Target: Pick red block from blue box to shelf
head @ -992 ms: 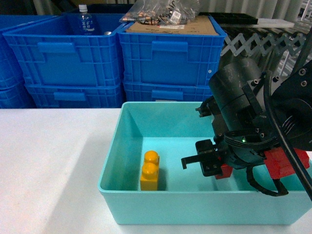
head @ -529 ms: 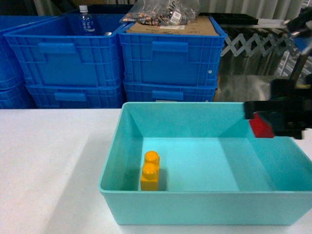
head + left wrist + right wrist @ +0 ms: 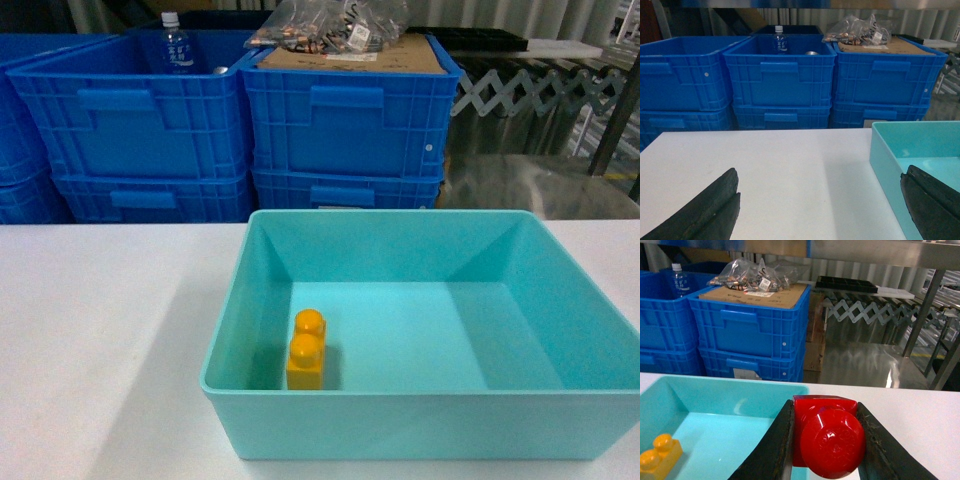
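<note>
Half done, I judge: right gripper (image 3: pixel 825 440) clamps the red block (image 3: pixel 827 437) above the white table, left gripper (image 3: pixel 820 210) spread empty, shelf placement remaining.

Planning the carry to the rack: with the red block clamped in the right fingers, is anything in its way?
Nothing visible. In the right wrist view the red block sits between the right gripper fingers, past the blue box rim. Only bare white table lies ahead, and a steel shelf edge shows overhead.

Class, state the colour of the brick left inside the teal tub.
Orange-yellow; the brick in the blue box shows best in the head view.
</note>
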Controlling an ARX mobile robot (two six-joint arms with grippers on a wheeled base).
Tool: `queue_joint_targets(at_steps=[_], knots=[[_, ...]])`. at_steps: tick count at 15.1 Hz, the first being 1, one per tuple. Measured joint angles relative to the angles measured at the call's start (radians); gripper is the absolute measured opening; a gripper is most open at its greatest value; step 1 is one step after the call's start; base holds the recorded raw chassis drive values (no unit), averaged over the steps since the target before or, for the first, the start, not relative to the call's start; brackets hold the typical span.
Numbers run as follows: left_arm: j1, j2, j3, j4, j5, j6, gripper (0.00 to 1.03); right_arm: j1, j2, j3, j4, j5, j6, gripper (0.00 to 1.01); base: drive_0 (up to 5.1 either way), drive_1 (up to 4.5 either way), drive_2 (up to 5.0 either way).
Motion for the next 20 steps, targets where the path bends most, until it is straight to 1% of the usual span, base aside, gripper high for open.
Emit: queue_joint_targets(at_steps=[1,2,4,6,7,8,9,10,11,12,19,20], knots=[[0.0,0.0,0.0,0.0,0.0,0.0,0.98,-0.018,-0.017,-0.012,-0.004,-0.012,0.011,0.26,0.0,0.0,0.0],[0.0,0.0,0.0,0.0,0.0,0.0,0.98,-0.076,-0.087,-0.074,-0.039,-0.06,0.033,0.26,0.0,0.0,0.0],[0.0,0.0,0.0,0.0,0.0,0.0,0.98,-0.121,-0.159,-0.097,-0.068,-0.107,0.04,0.26,0.0,0.0,0.0],[0.0,0.0,0.0,0.0,0.0,0.0,0.98,-0.153,-0.209,-0.122,-0.1,-0.14,0.043,0.26,0.0,0.0,0.0],[0.0,0.0,0.0,0.0,0.0,0.0,0.98,-0.198,-0.241,-0.134,-0.127,-0.201,0.045,0.26,0.0,0.0,0.0],[0.0,0.0,0.0,0.0,0.0,0.0,0.98,-0.265,-0.272,-0.142,-0.146,-0.241,0.047,0.26,0.0,0.0,0.0],[0.0,0.0,0.0,0.0,0.0,0.0,0.98,-0.275,-0.294,-0.146,-0.158,-0.242,0.049,0.26,0.0,0.0,0.0],[0.0,0.0,0.0,0.0,-0.001,0.0,0.98,-0.27,-0.317,-0.15,-0.17,-0.26,0.049,0.26,0.0,0.0,0.0],[0.0,0.0,0.0,-0.001,0.0,0.0,0.98,-0.268,-0.336,-0.156,-0.19,-0.259,0.049,0.26,0.0,0.0,0.0],[0.0,0.0,0.0,0.0,0.0,0.0,0.98,-0.269,-0.352,-0.182,-0.163,-0.257,0.048,0.26,0.0,0.0,0.0],[0.0,0.0,0.0,0.0,0.0,0.0,0.98,-0.268,-0.482,-0.182,-0.293,-0.258,0.049,0.26,0.0,0.0,0.0],[0.0,0.0,0.0,0.0,0.0,0.0,0.98,-0.268,-0.522,-0.181,-0.349,-0.258,0.049,0.26,0.0,0.0,0.0]])
